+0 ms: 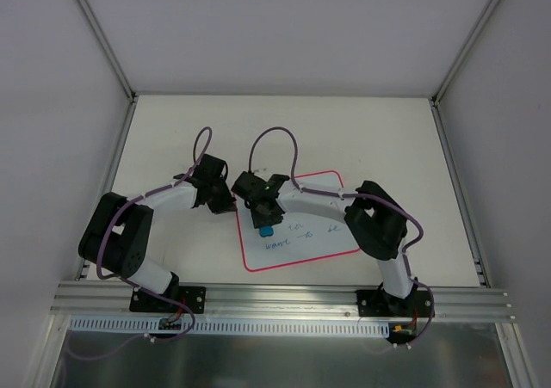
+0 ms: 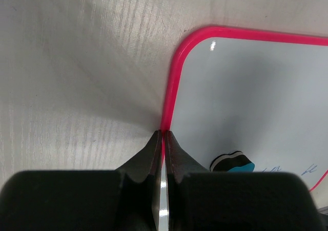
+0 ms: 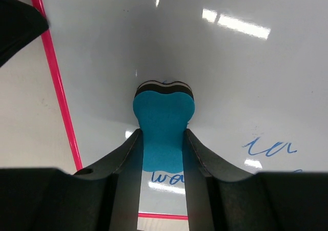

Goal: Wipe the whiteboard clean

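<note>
The whiteboard (image 1: pixel 323 233) with its pink border lies flat on the table, with blue handwriting (image 1: pixel 288 242) in its lower middle. My right gripper (image 1: pixel 263 218) is shut on a blue eraser (image 3: pixel 163 128) and presses its felt end against the board surface (image 3: pixel 230 77), just above the writing (image 3: pixel 270 147). My left gripper (image 2: pixel 163 134) is shut on the board's left pink border (image 2: pixel 171 87), pinching the rim. The eraser also shows in the left wrist view (image 2: pixel 233 163) and in the top view (image 1: pixel 266 230).
The table (image 1: pixel 362 138) is pale and walled by white panels on three sides. An aluminium rail (image 1: pixel 275 298) runs along the near edge with both arm bases bolted on it. Purple cables loop above both wrists.
</note>
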`<act>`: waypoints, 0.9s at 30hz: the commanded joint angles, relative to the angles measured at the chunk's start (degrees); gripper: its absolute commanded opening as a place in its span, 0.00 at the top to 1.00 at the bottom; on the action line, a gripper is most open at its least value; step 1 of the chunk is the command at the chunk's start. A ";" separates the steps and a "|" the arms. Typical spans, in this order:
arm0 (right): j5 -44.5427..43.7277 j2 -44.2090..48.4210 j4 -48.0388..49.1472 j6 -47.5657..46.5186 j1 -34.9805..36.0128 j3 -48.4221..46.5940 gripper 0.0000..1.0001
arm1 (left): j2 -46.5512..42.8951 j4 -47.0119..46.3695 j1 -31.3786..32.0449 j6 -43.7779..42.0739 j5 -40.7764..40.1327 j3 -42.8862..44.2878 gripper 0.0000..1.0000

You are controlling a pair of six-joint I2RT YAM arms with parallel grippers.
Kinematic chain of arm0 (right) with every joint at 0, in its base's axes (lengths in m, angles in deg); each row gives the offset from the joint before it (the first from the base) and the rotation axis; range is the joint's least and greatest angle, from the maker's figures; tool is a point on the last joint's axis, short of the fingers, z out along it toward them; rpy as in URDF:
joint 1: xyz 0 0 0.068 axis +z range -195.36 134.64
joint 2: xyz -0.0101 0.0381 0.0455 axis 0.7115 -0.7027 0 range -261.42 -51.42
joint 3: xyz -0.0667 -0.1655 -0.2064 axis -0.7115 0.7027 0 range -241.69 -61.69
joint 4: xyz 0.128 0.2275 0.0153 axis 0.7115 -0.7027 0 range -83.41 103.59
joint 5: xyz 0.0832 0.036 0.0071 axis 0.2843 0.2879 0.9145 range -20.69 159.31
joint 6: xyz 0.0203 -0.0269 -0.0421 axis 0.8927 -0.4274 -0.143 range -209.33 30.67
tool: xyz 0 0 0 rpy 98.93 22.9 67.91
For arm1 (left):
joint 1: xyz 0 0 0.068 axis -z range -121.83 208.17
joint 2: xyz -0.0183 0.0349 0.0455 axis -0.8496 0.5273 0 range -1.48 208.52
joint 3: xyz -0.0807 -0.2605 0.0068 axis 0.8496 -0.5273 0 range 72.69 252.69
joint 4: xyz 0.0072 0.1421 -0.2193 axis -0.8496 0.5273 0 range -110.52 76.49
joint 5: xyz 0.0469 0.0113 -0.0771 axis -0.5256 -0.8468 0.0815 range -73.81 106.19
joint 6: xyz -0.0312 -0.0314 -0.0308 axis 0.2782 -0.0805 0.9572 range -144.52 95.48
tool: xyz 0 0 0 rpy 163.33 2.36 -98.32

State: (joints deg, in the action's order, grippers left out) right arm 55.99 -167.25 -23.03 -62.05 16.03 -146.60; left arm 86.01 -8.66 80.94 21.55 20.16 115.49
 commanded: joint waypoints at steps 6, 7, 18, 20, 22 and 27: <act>-3.20 -3.52 -1.60 3.39 -4.95 -2.54 1.00 | 1.02 6.77 -0.44 -0.62 -3.18 -2.82 1.00; -4.42 -3.87 -2.48 3.21 -5.39 -3.50 1.00 | 1.02 6.78 -0.53 -0.62 -3.44 -2.82 1.00; -10.23 3.67 -8.03 4.35 -11.46 7.80 1.00 | 0.94 6.86 -0.79 -0.10 -3.70 -2.73 1.00; -9.45 9.37 -5.23 4.44 -12.86 16.14 1.00 | 0.67 6.86 -0.88 -0.10 -3.70 -2.64 1.00; -9.09 14.55 -3.46 5.40 -13.66 22.90 1.00 | 0.41 6.78 -0.79 -0.01 -3.62 -2.64 1.00; -6.90 18.89 0.48 6.37 -13.93 28.82 1.00 | 0.06 6.69 -0.88 0.08 -3.18 -2.90 1.00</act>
State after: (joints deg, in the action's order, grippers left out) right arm 49.41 -147.97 -21.41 -57.08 1.65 -121.15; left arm 85.70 -8.70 80.59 22.31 20.11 115.16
